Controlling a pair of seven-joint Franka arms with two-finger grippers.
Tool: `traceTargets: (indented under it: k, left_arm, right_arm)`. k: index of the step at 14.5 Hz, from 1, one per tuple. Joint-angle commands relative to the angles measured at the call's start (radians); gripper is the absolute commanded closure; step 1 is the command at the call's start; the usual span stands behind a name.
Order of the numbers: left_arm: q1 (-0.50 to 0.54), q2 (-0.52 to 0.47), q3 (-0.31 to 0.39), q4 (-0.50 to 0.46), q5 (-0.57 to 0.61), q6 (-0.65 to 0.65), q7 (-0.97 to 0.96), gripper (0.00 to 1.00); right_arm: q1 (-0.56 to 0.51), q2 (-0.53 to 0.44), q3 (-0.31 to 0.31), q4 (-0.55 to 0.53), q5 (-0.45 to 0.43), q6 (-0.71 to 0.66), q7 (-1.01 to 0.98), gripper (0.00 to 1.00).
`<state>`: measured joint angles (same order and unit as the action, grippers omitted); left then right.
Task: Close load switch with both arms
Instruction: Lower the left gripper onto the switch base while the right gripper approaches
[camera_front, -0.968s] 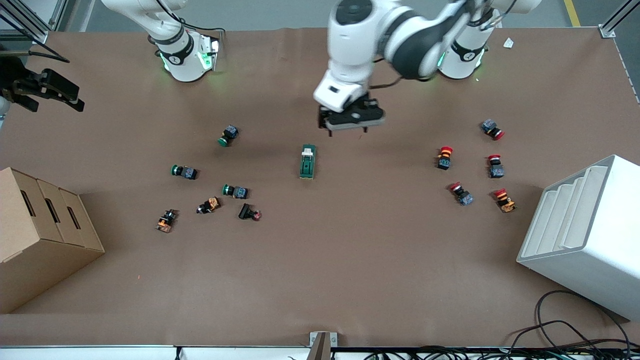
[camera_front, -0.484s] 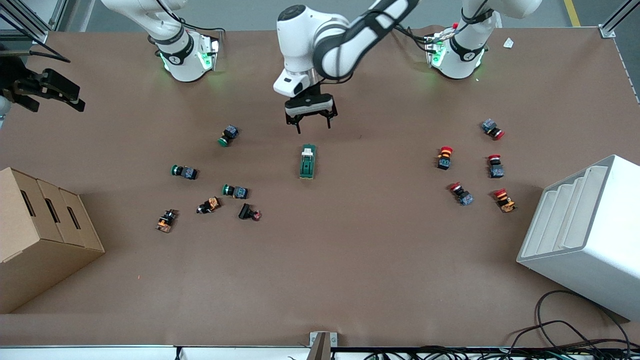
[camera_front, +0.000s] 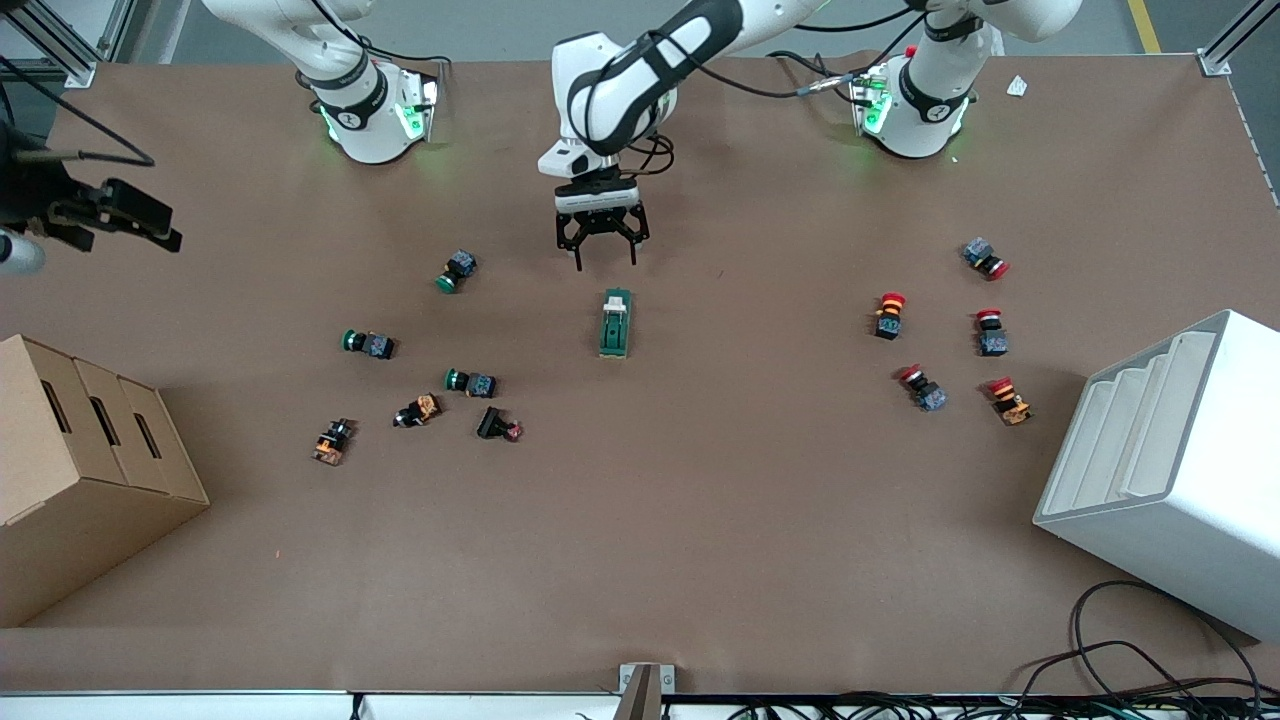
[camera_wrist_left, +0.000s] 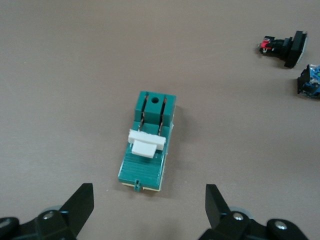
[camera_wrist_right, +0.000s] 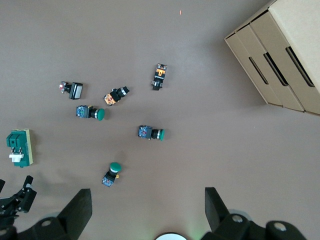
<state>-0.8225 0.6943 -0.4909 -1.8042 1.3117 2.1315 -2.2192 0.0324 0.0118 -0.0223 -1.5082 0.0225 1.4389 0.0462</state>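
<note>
The load switch (camera_front: 615, 323) is a dark-green block with a white lever toward its end that faces the robots' bases. It lies flat in the middle of the table. My left gripper (camera_front: 604, 262) hangs open and empty just above the table beside the switch's lever end, apart from it. In the left wrist view the switch (camera_wrist_left: 148, 142) lies just ahead of the open left gripper (camera_wrist_left: 148, 197), centred between the fingers. My right gripper (camera_front: 120, 212) is held high at the right arm's end of the table, open and empty (camera_wrist_right: 147, 196). The switch (camera_wrist_right: 19, 148) shows small in the right wrist view.
Several green and orange push-buttons (camera_front: 470, 382) lie toward the right arm's end, near a cardboard box (camera_front: 80, 460). Several red push-buttons (camera_front: 920, 385) lie toward the left arm's end, near a white slotted rack (camera_front: 1160, 470).
My left arm has swung toward the right arm's end and come down, so its gripper now hangs by the switch's lever end. The right gripper shifted slightly. The switch has not moved.
</note>
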Motion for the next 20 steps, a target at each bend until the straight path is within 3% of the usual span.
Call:
traceTargets:
  k: [1, 5, 11, 14, 20]
  left_arm:
    - [-0.014, 0.037, 0.005, -0.021, 0.163, -0.053, -0.1, 0.02]
    - [-0.017, 0.053, 0.005, -0.079, 0.346, -0.102, -0.223, 0.02]
    - [-0.04, 0.12, 0.011, -0.075, 0.498, -0.203, -0.324, 0.02]
    - [-0.043, 0.152, 0.012, -0.073, 0.57, -0.246, -0.353, 0.02]
    - [-0.052, 0.174, 0.015, -0.072, 0.601, -0.252, -0.353, 0.01]
  right_arm:
    - [-0.003, 0.051, 0.002, 0.002, 0.004, 0.023, -0.009, 0.0]
    - [0.052, 0.085, 0.009, -0.01, 0.017, 0.043, 0.157, 0.0]
    - [0.201, 0.171, 0.009, -0.027, 0.065, 0.115, 0.486, 0.0]
    - [0.245, 0.192, 0.009, -0.139, 0.105, 0.24, 0.57, 0.0]
    - [0.403, 0.211, 0.009, -0.361, 0.137, 0.569, 0.832, 0.0]
